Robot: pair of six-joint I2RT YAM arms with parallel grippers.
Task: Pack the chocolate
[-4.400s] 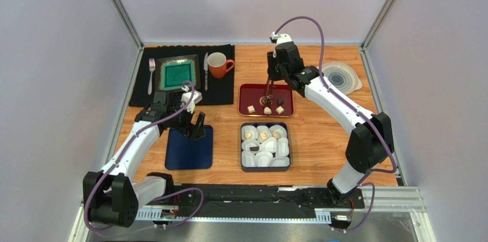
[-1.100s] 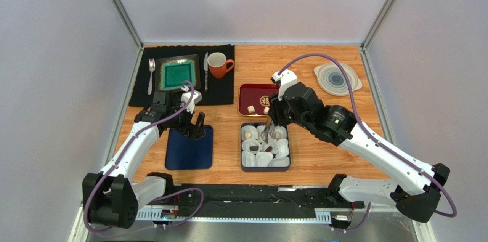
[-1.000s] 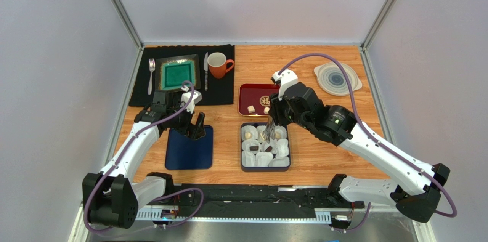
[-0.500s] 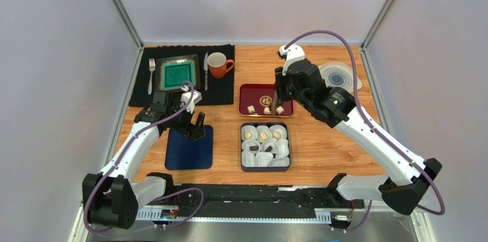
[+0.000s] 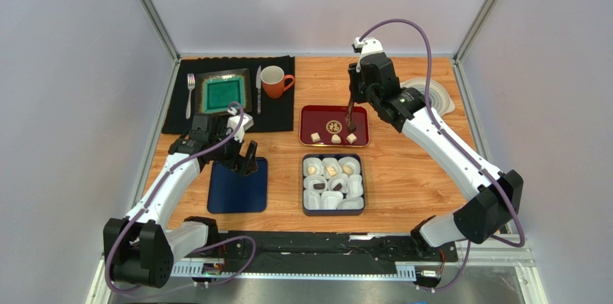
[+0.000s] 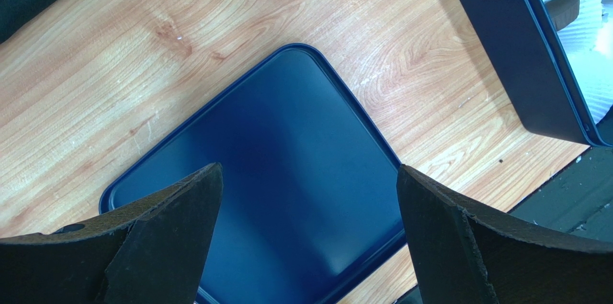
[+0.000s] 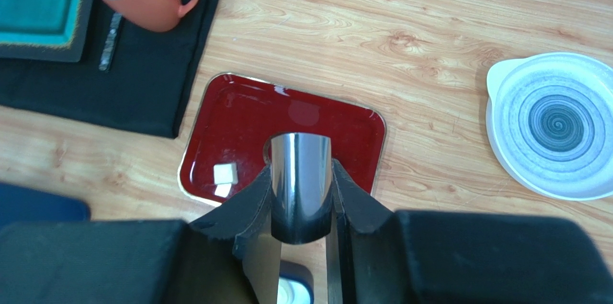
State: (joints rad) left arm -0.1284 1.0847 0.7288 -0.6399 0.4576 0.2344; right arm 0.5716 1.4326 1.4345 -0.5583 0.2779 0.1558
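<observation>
Wooden desk [image 5: 410, 175], grey walls around. Right tool [image 5: 354, 92], clenched on tongs [image 7: 301, 175], has swung back from the box [image 5: 333, 211] to above the red tray [image 5: 309, 114]. A second dark chocolate [image 5: 337, 185] now lies in the box. Three cream chocolates [image 5: 314, 136] wait on the tray, so fetching likely goes on. Left tool [image 6: 308, 175] hangs released over the blue lid [image 6: 288, 124].

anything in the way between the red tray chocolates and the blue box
Nothing visible does. Only bare table lies between the chocolates on the red tray and the open blue box.
</observation>
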